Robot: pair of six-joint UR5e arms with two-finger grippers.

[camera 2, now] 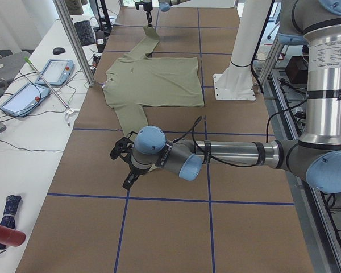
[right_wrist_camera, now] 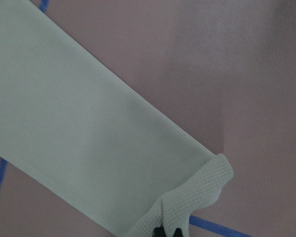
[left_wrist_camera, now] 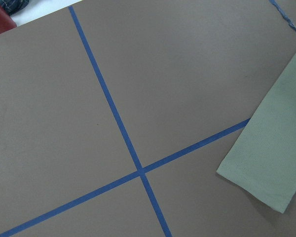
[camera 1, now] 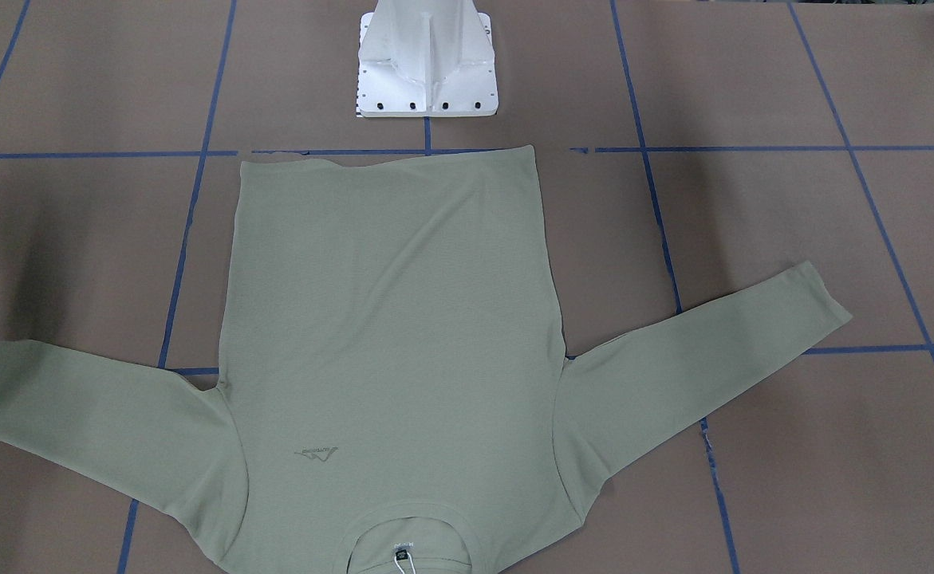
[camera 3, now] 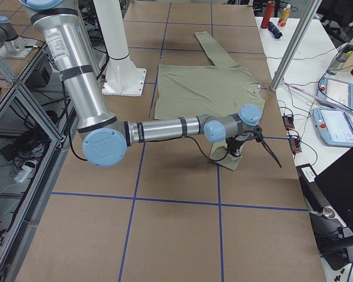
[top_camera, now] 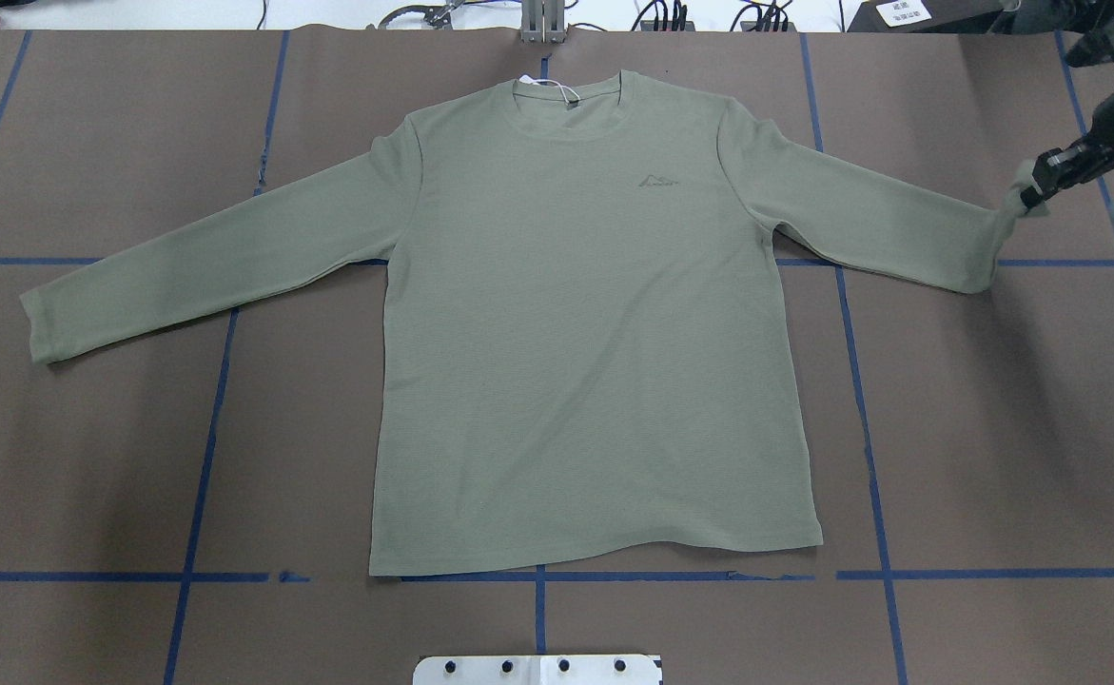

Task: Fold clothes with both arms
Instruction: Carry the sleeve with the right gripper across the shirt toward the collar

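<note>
Overhead exterior cuts off most of the white pedestal base at its bottom edge and leaves the left arm out altogether. The left gripper appears only in the exterior left view, and it is open. The left arm stretches low and level away from the base, its wrist partly hiding one sleeve end.

The shirt lies flat with its logo up. Its hem is nearest the base, and the collar and hang tag are on the far side. Well out from the base, the right gripper pinches the other sleeve's cuff, which is raised and bunched. Its tips barely show in the right wrist view.
</note>
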